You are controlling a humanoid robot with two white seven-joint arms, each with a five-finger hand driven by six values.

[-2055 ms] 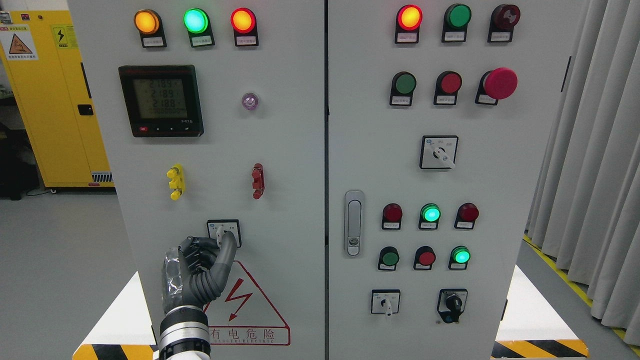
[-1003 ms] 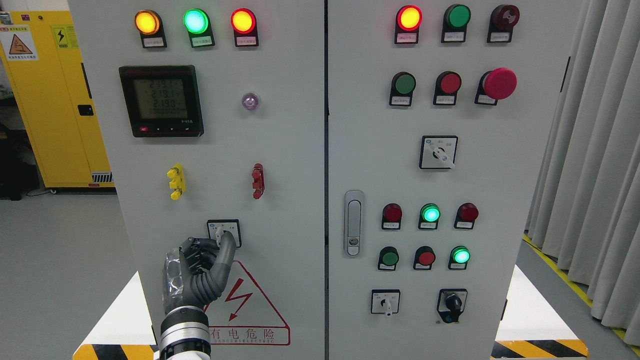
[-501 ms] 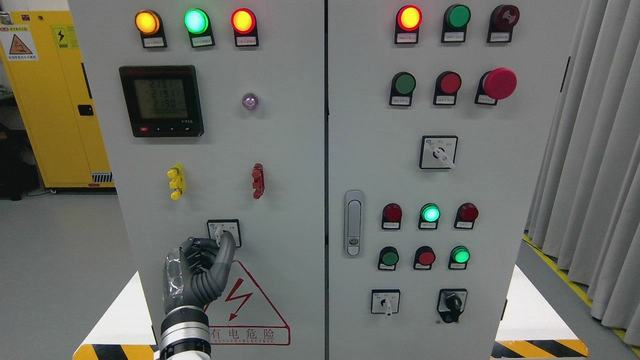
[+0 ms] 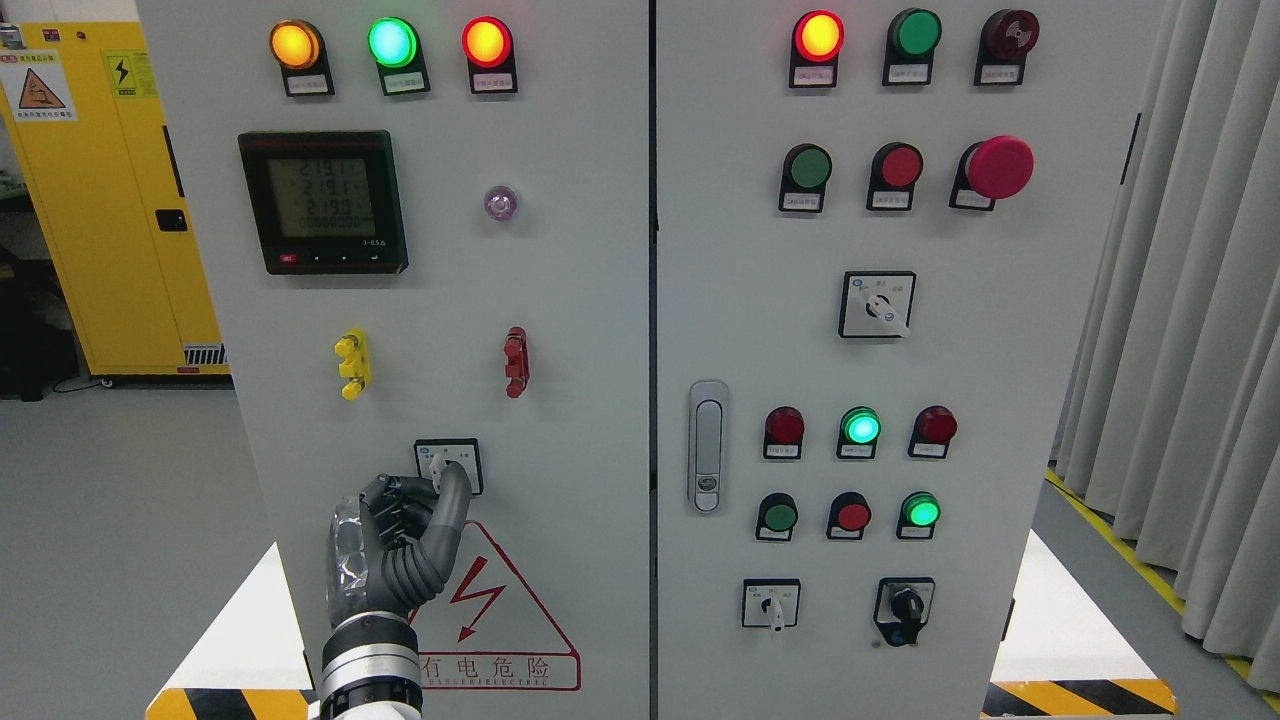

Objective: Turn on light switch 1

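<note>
Left hand (image 4: 405,535) is reaching up the left cabinet door (image 4: 580,330), fingers curled, thumb and forefinger pinching the white knob of the rotary switch (image 4: 448,464). That switch is sitting low on the door, just above the red warning triangle (image 4: 500,610), below the yellow (image 4: 352,363) and red handles (image 4: 516,361). The pinch is probably there to give turning purchase. Right hand is out of frame.
</note>
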